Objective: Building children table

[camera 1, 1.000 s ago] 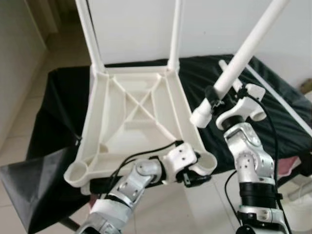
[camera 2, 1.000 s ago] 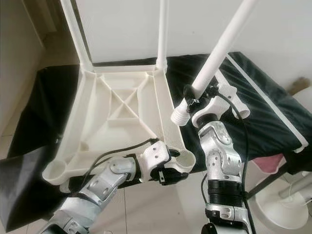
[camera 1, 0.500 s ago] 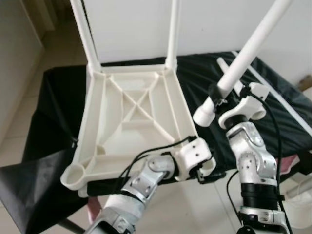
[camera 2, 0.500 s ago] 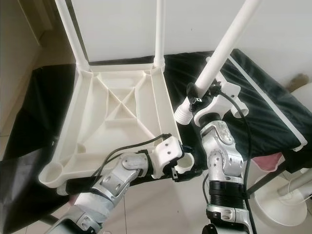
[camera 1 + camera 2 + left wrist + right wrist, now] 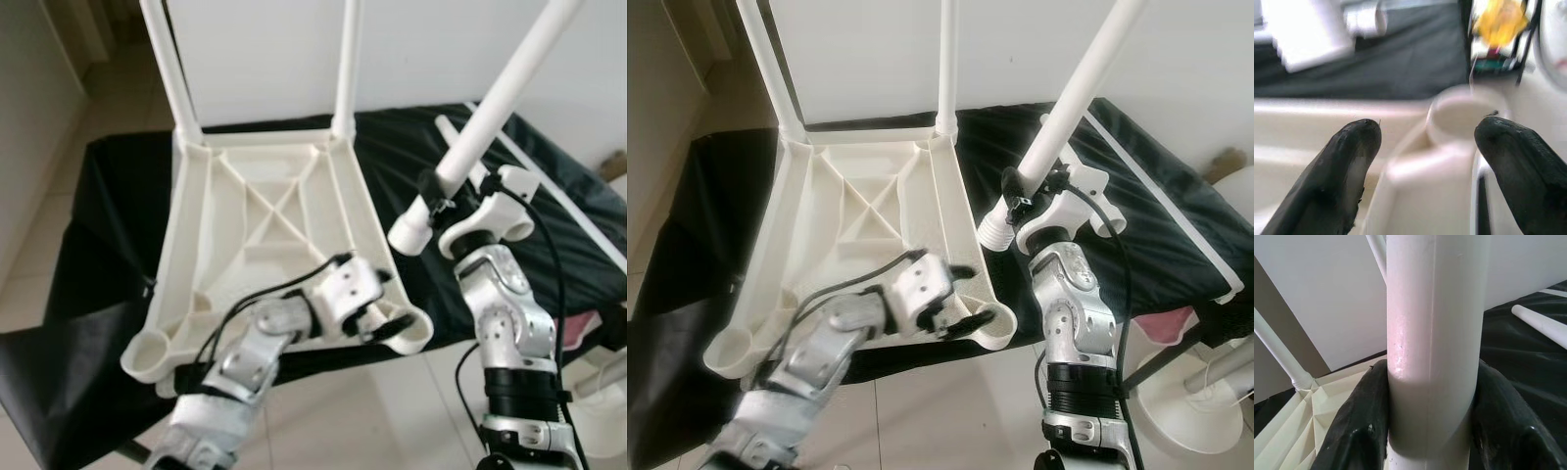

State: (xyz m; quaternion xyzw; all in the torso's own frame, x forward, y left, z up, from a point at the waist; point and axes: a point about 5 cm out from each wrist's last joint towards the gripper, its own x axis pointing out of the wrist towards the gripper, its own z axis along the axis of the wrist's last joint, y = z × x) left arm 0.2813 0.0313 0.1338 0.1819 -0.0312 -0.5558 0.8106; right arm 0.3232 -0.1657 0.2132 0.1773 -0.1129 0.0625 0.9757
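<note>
Left eye view: an upturned white tabletop is seen lying on a counter draped in black cloth, two white legs already standing upright in its far corners. The left gripper is placed at the near right corner, just beside an open round socket. The right gripper is raised beside the tabletop's right edge, jaws closed on a loose white leg that slants up and away, its ribbed end hanging above the cloth, apart from the socket. Right eye view: a spare leg is noted lying on the cloth at the far right, and another empty socket sits at the near left corner. Left wrist view: the jaws are seen parted wide, one black finger on each side of the socket's cream rim; contact cannot be judged through the blur. Right wrist view: both fingers are pressed flat against the leg.
</note>
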